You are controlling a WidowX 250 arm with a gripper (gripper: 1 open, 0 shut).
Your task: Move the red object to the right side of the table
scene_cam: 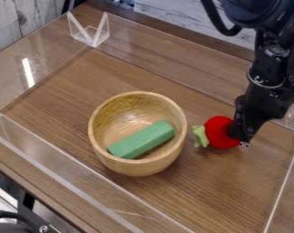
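The red object [217,130], a small bright red toy fruit with a green stub pointing left, rests on the brown wood-grain table [76,86] just right of the wooden bowl. My gripper [241,136] points straight down and is shut on the fruit's right side, its dark fingers partly covering it. The black arm rises from there toward the top right of the camera view.
A wooden bowl [113,150] holding a green block [142,140] stands mid-table, left of the fruit. Clear acrylic walls [64,187] edge the table. A small clear acrylic stand [88,30] sits at the far left corner.
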